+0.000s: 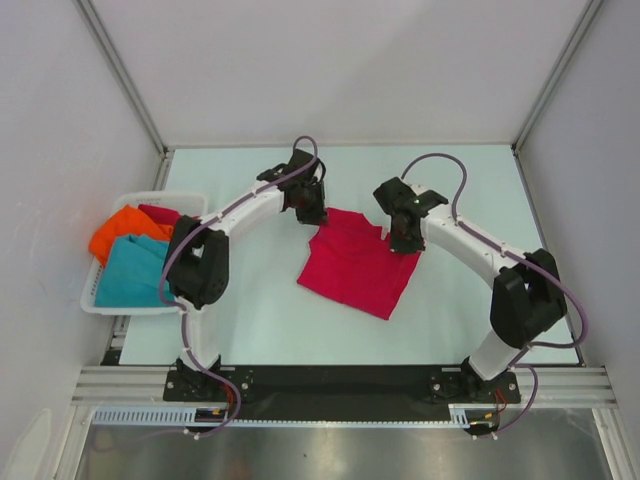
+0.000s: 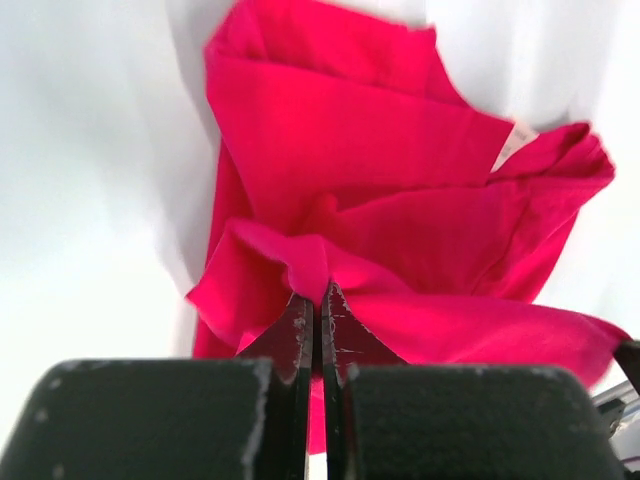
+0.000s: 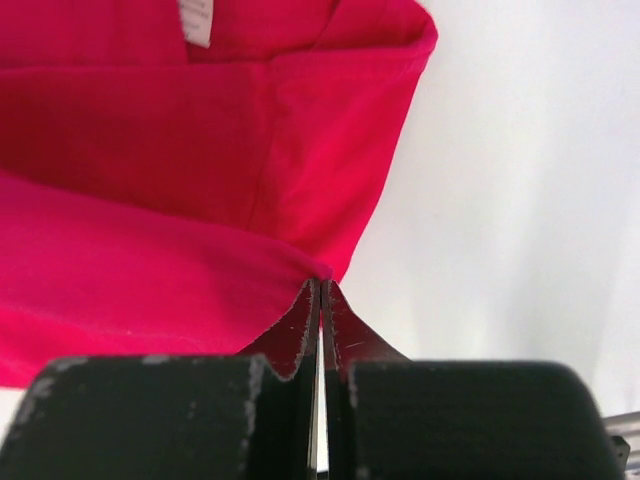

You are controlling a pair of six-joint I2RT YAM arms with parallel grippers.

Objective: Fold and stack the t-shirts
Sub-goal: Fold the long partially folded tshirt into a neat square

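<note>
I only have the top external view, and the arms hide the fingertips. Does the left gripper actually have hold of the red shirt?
Observer: Yes. In the left wrist view the left gripper is shut, with a raised fold of the red t-shirt pinched between its tips.
Operator: And the right one?
Observer: The right gripper is shut too, biting the shirt's edge where the cloth comes to a point.
Operator: Which end of the shirt is that?
Observer: Probably the hem end. A white label shows on the cloth just beyond the fingers.
</note>
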